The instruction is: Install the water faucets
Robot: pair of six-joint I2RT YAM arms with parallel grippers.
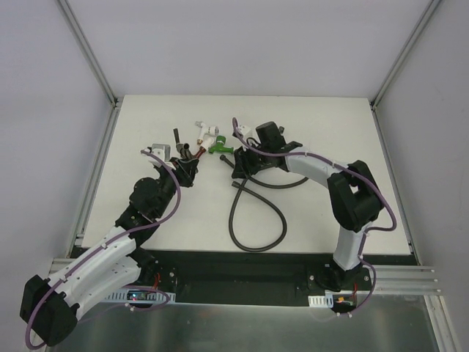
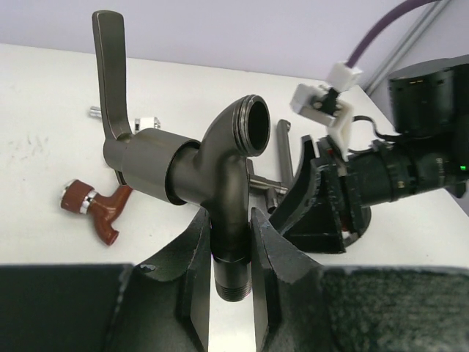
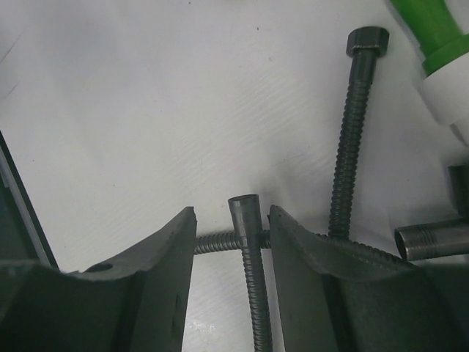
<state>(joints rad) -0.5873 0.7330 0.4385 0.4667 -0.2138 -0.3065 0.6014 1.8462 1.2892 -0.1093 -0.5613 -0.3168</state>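
Note:
My left gripper (image 1: pixel 185 166) is shut on the threaded stem of the grey-brown metal faucet (image 2: pixel 212 169), held upright above the table with its lever handle (image 1: pixel 161 149) pointing up. In the left wrist view my left gripper (image 2: pixel 230 224) has both fingers pressed on the stem. The red faucet (image 2: pixel 99 209) lies on the table to the left, and also shows from above (image 1: pixel 196 152). The green faucet (image 1: pixel 218 147) and white faucet (image 1: pixel 207 132) lie together behind. My right gripper (image 3: pixel 231 216) is open, its fingers either side of a flexible hose's end (image 3: pixel 245 213).
Two long dark flexible hoses (image 1: pixel 253 220) loop across the table's middle; one has a hex nut end (image 3: pixel 366 38). A second dark metal faucet lies at the right. The green faucet (image 3: pixel 440 33) is close by. My right gripper (image 2: pixel 322 205) faces the left one closely.

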